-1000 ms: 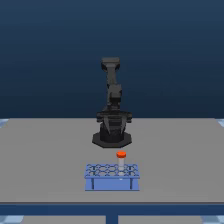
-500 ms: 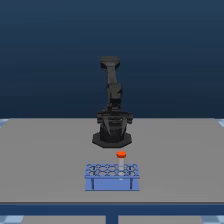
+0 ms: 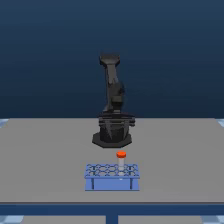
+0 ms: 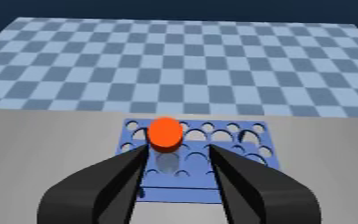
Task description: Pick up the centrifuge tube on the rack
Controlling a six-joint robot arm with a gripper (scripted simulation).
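The robot arm (image 3: 112, 100) stands tall at the back of the gray surface (image 3: 45, 160). In front of it sits the rack (image 3: 111, 176), small and blue, with round holes on top. The centrifuge tube (image 4: 165, 137) stands up in one of the rack's holes, on the far side from the exterior camera. Its orange cap sticks up above the holes.

In the wrist view, the tool (image 4: 177, 150) is spread apart, and nothing is between its two dark fingers (image 4: 127, 172). The tube's cap sits near one finger, not in the middle of the gap. I cannot tell how high above the rack the tool is.

I think this is the reaching step, before the grab. Next, the tool should line up so the cap is in the middle, go down, and then close on the tube without bumping the rack.
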